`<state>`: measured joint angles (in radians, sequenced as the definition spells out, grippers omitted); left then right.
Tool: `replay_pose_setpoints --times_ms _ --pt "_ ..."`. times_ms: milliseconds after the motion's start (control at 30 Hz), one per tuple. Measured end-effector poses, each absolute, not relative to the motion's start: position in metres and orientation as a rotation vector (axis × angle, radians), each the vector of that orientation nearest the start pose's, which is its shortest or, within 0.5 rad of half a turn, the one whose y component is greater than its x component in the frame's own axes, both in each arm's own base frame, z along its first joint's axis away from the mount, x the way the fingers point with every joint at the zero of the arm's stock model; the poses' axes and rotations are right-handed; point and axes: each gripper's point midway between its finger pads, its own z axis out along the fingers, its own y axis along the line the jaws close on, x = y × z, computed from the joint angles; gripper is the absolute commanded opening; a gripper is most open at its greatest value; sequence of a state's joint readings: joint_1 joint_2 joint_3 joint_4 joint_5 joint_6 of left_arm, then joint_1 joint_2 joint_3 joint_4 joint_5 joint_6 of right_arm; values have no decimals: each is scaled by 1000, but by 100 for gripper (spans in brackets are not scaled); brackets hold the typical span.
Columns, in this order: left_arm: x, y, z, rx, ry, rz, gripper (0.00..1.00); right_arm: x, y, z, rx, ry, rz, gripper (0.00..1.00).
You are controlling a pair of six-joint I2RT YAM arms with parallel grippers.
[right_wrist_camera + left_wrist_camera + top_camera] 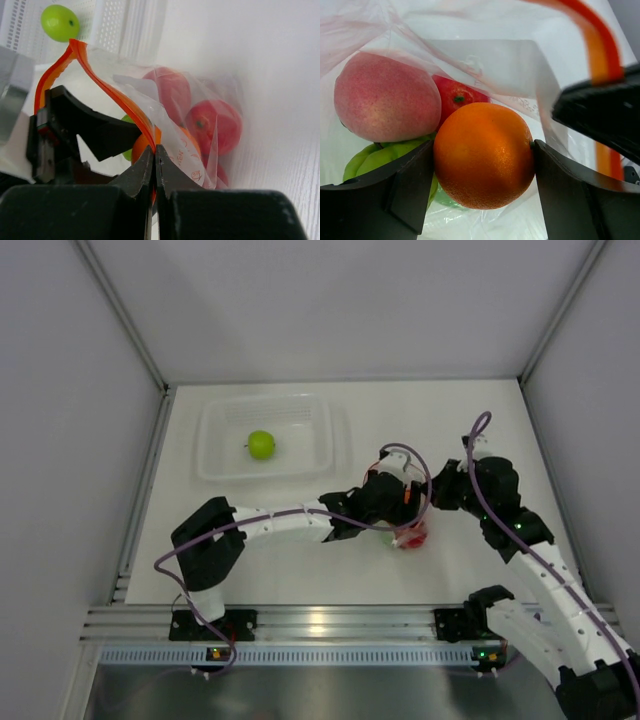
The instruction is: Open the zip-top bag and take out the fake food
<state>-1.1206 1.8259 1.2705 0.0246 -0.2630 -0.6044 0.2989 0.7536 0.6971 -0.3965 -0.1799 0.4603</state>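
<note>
orange-red strip [100, 75] edges the open mouth of the bag [210, 115], which sits on the table [300, 570] right of centre, near the tub [215, 468] and between the two arms. through the clear film show an orange [484, 155], a pink fruit [385, 97], red fruits [215, 125] and a green piece [375, 157] lower down. the left claw [484, 165] is inside the mouth, its fingers pressed against both sides of the orange. the right claw [154, 165] is pinched tight on the strip at the mouth's edge. the tub holds one lime apple [261, 445], well apart from the bag. from the right claw the strip runs up and away toward the tub, and the red fruits lie at the bag's far end from the mouth. from above, the arms cover the bag, so i cannot tell its long axis.
</note>
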Motion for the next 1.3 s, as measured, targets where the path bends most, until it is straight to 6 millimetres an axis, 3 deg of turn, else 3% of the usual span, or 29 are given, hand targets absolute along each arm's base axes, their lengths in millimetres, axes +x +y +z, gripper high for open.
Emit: replay_pose_setpoints --times_ms 333,633,867,967,1067,1200,1300 --pt "238 -445 189 387 2023 -811 0 265 141 193 -13 2153 620 0" --pt "237 -429 214 392 1964 -780 0 267 147 194 -39 2126 561 0" --pt "233 -412 278 310 1836 -876 0 268 150 187 -6 2138 569 0" --pt "237 -394 305 230 1779 -862 0 270 151 185 8 2135 578 0" --pt "250 -370 317 129 1762 -779 0 271 152 186 16 2129 584 0" --pt "284 -329 312 -8 1807 -606 0 270 152 185 17 2128 586 0" --pt "321 -283 300 -129 1835 -476 0 269 152 188 16 2120 590 0"
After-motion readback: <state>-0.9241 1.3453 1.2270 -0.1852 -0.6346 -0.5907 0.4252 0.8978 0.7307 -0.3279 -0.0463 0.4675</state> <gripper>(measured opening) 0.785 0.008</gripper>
